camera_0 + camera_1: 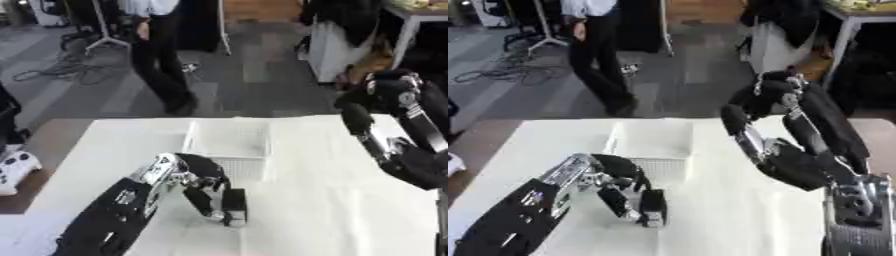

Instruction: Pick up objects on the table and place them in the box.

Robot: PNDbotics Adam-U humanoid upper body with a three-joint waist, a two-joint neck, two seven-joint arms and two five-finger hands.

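A white mesh box (229,131) stands on the white table (332,210) at its middle, toward the far side. My left hand (208,186) reaches in from the lower left, just in front of the box. Its fingers (616,201) and thumb point down at the tabletop, curled toward each other. Between their tips sits a small black object (233,219), partly hidden by the hand. My right arm (794,160) is folded up over the table's right side, clear of the box. I can make out its hand.
A white game controller (16,170) lies off the table's left edge. A person stands on the floor beyond the far edge. Bare cloth lies to the right of and in front of the box.
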